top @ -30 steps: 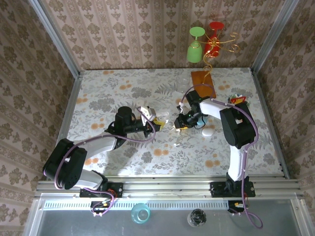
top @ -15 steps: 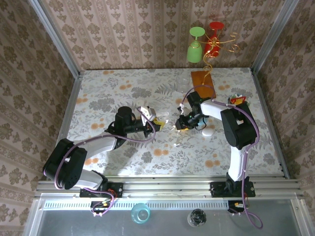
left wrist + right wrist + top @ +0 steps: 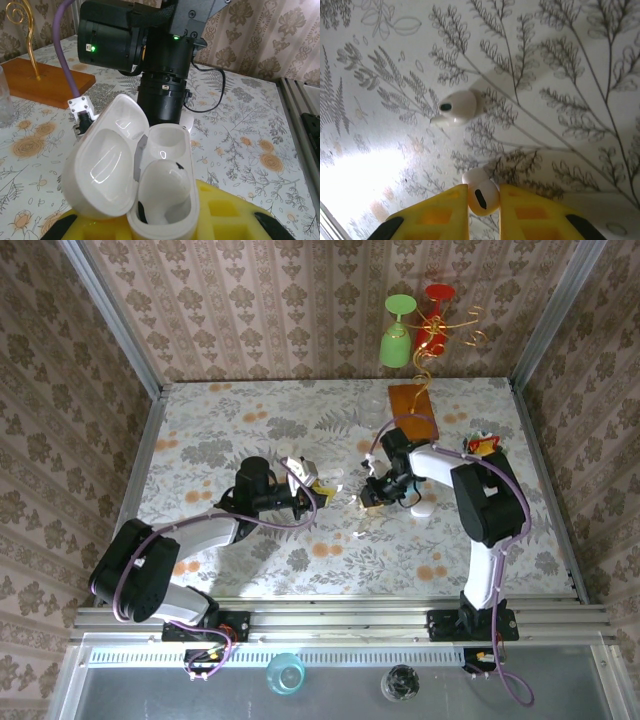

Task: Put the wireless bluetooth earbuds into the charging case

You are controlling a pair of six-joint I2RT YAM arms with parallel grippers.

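Perhaps three earbuds (image 3: 457, 107): one in case (image 3: 106, 172), one in pincer (image 3: 482, 196), one loose.

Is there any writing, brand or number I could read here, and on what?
No text can be read.
The white charging case and each earbud are plain, with no print.
A tiny white mark on the black arm housing: too small to read.
The colourful object at the far right: too small to read.

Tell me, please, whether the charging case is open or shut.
Open: in the left wrist view the case has its lid swung back, one earbud seated, the other well empty.
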